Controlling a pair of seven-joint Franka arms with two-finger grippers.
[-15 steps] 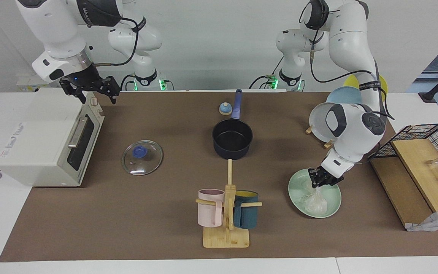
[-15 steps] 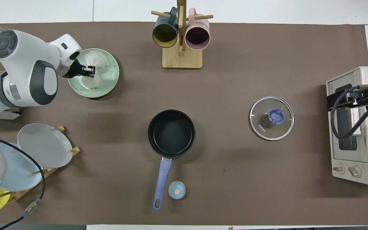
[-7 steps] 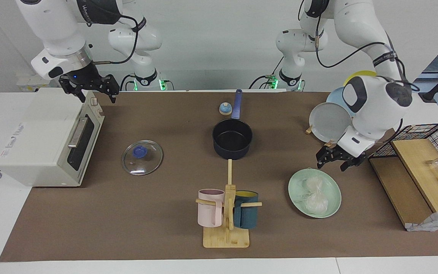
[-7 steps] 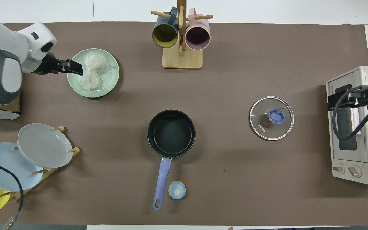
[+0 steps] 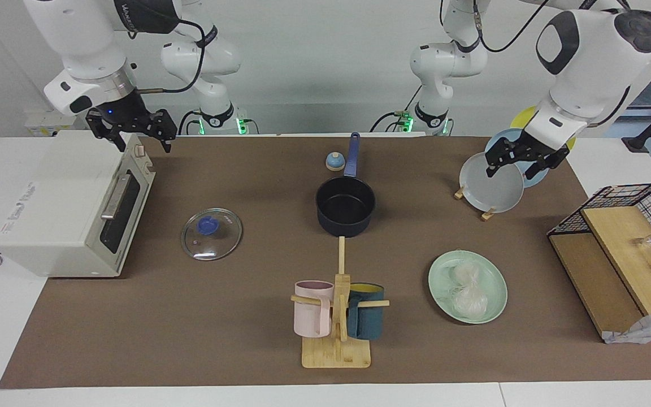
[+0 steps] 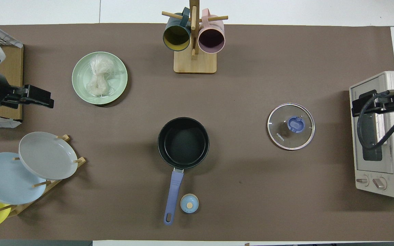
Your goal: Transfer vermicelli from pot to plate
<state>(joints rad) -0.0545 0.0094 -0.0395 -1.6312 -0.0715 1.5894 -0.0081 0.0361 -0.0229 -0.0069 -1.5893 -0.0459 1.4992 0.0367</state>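
The vermicelli [image 5: 465, 288] [image 6: 97, 78] lies as a loose white clump on the mint-green plate [image 5: 437, 272] [image 6: 80, 65], with nothing touching it. The navy pot [image 5: 345, 206] [image 6: 183, 142] stands mid-table with its black inside bare and its blue handle pointing toward the robots. My left gripper [image 5: 515, 169] [image 6: 46, 97] hangs open and empty high in the air, over the mat's edge between the plate rack and the wooden board. My right gripper [image 5: 144, 144] [image 6: 356, 104] waits open above the toaster oven.
A glass lid [image 5: 211, 233] [image 6: 291, 126] lies between pot and toaster oven [image 5: 71, 203] [image 6: 378, 136]. The mug rack [image 5: 337, 316] [image 6: 194, 41] stands farthest from the robots. A grey plate [image 5: 492, 183] [image 6: 48, 155] leans in its rack. A wire basket [image 5: 625, 203] and a small blue knob [image 5: 334, 162] are also there.
The left gripper opened and let the vermicelli go onto the mint plate, then rose and drew back toward the plate rack. The right arm barely moved.
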